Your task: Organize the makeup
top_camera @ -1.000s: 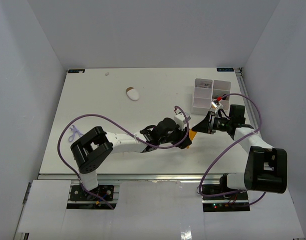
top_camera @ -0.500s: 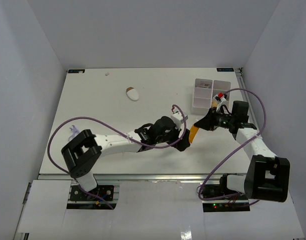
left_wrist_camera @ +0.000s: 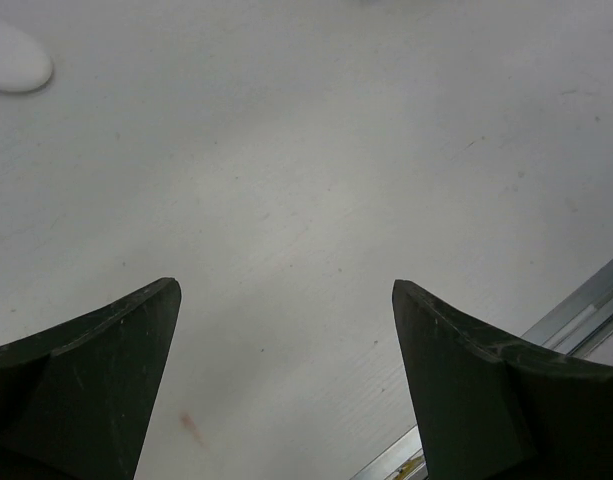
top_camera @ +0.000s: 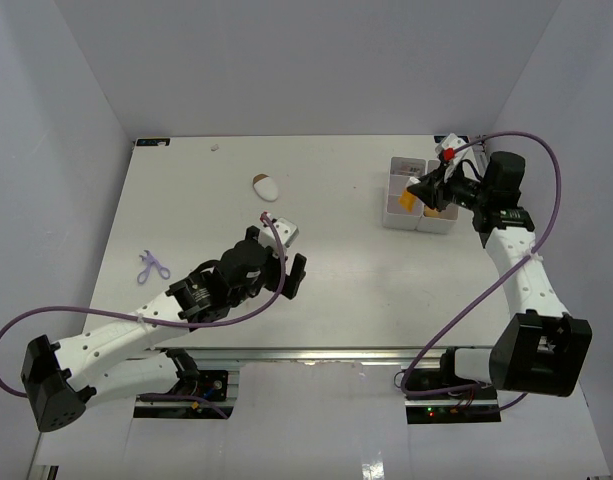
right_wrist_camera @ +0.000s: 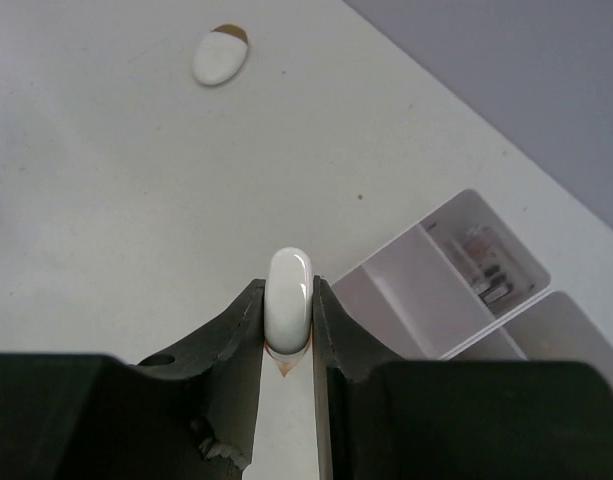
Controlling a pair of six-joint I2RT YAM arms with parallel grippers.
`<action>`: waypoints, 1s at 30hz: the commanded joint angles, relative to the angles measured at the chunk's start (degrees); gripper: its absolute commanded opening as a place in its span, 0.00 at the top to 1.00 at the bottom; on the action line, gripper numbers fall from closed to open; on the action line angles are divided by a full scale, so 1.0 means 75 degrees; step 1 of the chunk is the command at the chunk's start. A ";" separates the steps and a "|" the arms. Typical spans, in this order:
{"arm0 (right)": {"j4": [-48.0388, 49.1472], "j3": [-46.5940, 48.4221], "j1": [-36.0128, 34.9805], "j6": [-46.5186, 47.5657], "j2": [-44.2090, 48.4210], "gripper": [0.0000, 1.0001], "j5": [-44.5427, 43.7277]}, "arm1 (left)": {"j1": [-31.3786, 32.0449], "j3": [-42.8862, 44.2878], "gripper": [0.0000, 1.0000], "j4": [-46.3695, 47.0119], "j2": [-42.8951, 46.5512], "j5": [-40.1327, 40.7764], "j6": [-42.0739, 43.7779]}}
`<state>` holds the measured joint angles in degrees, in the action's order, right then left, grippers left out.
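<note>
White and matte, the bench (top_camera: 336, 180) fills the floor of a plain booth. Pale grey walls (top_camera: 286, 60) rise on its left, far and right sides. A metal rail (top_camera: 316, 355) runs along the near edge, and a small dark marker sits at each far corner. The surface is mostly bare, with faint scuffs and one small reddish stain (left_wrist_camera: 191, 425) showing in the left wrist view.

Toward the far right stands the white box (top_camera: 395, 215), divided into compartments. In the right wrist view, flat pieces (right_wrist_camera: 483, 262) with dark and red print lie in one far compartment; I cannot make out what they are.

The right jaws are clamped on the white cap of the tube (right_wrist_camera: 289, 297), with a sliver of its orange body showing between them. From above, the tube hangs over the left side of the box. Whether it touches the box I cannot tell.

The left jaws stand wide apart and hold nothing, well above bare bench near the middle of the near half.

The oval piece (top_camera: 267, 187), white with a brown tip, lies alone on the far middle of the bench. It is well apart from both arms and from the box. A small purple thing (top_camera: 151, 266) lies near the left edge, too small to identify, and a tiny speck (top_camera: 215, 147) sits by the far wall.
</note>
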<state>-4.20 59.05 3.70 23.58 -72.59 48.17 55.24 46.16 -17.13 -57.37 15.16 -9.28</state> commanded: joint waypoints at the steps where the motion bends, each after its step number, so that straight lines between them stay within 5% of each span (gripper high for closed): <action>1: 0.0217 0.1062 -0.0025 0.1312 -0.0815 0.92 0.0614 | -0.0028 -0.0280 0.02 -0.0314 0.0398 0.0575 0.0026; 9: 0.0206 0.2081 -0.0013 0.1670 -0.2091 0.92 0.0520 | -0.0029 -0.0330 0.02 -0.0338 0.0376 0.0579 0.0022; 30: 0.0129 0.2580 -0.0013 0.2462 -0.3127 0.90 -0.0001 | -0.0041 -0.0403 0.02 -0.0329 0.0459 0.0723 0.0031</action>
<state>-4.39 74.82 3.62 40.01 -94.47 49.37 55.13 43.57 -19.38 -55.63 19.23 -9.17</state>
